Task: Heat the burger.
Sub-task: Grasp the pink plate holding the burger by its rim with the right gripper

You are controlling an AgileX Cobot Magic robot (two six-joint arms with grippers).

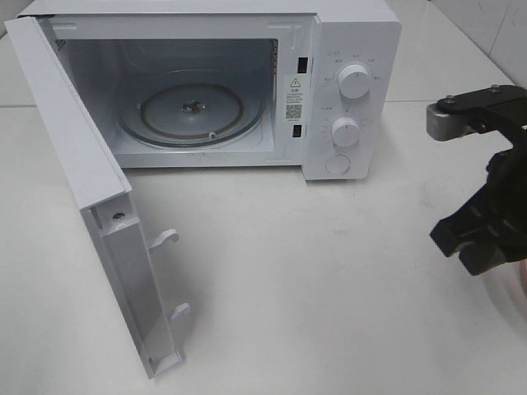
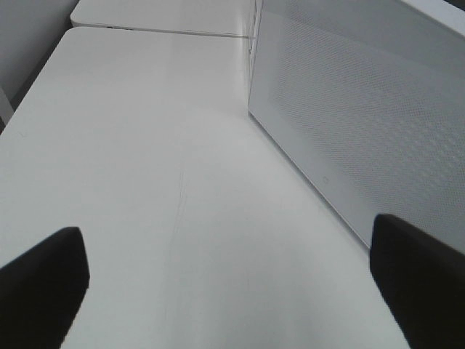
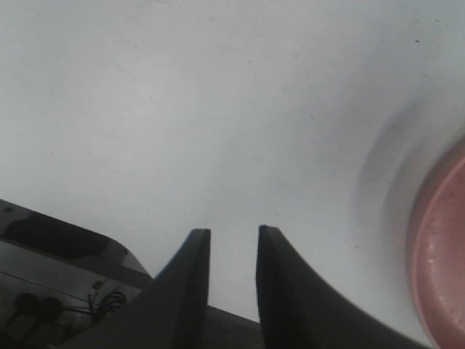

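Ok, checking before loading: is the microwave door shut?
No, the microwave door stands swung wide open, with the glass turntable inside in plain view.

Bright, flat, even light; white tabletop (image 1: 329, 288) close to washed out in high view. Shadows faint, soft-edged. Microwave (image 1: 247, 82) cavity dimmer, glass turntable (image 1: 191, 111) catching weak sheen. Left wrist view greyer, left tool (image 2: 225, 229) tips black, blurry. Right wrist view softest: right tool (image 3: 232, 236) out of focus, pink plate (image 3: 443, 254) smeared, grey shadow arc beside it.

The pink plate (image 3: 445, 247) is blurred and half cut off by the edge; the left gripper (image 2: 225, 227) shows only its fingertips (image 2: 51, 280).
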